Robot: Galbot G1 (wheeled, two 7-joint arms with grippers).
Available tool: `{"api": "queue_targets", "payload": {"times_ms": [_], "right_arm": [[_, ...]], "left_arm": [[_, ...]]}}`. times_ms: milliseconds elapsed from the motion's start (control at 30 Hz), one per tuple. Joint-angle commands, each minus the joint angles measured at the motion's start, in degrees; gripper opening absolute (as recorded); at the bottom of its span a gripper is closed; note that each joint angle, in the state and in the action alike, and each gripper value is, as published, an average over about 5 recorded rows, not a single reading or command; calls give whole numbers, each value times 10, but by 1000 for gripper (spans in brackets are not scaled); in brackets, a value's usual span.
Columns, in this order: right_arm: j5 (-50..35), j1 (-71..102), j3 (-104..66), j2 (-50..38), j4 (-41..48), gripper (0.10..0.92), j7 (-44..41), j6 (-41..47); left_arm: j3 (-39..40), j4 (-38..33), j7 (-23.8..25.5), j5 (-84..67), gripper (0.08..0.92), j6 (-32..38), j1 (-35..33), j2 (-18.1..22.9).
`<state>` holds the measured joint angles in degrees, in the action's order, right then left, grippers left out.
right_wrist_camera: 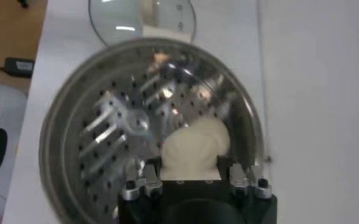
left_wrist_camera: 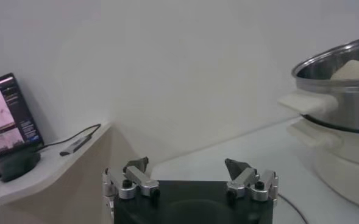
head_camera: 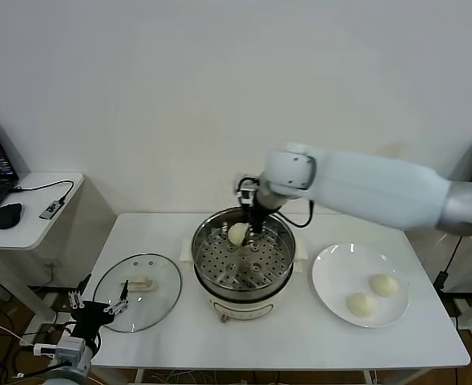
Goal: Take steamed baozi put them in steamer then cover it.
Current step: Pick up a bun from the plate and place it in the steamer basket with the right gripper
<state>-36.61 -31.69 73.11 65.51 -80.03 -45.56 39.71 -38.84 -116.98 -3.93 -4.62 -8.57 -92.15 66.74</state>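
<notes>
I see my right arm reaching across from the right, wrist bent down into the steamer, where the right claw is closed on a baozi over the perforated tray's far side. The bun is round, showing no long axis. Two baozi lie on the white plate. The cover lies flat on the tabletop, handle up. My left claw waits spread wide, holding nothing, near the cover's edge.

Cream-white baozi, shiny perforated steamer
</notes>
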Motion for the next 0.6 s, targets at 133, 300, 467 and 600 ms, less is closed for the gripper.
{"api": "queue_targets", "payload": {"times_ms": [133, 300, 467, 600], "right_arm": [[24, 52, -5, 81, 64, 583, 4, 6], [41, 68, -7, 91, 82, 585, 2, -5], [48, 75, -11, 100, 95, 585, 0, -13], [50, 75, -11, 102, 96, 597, -4, -20]], "left_arm": [[-1, 1, 0, 1, 823, 1, 2, 0], [-1, 2, 0, 2, 823, 1, 4, 0], [-2, 3, -1, 2, 823, 1, 4, 1], [-2, 2, -1, 2, 823, 1, 3, 2]]}}
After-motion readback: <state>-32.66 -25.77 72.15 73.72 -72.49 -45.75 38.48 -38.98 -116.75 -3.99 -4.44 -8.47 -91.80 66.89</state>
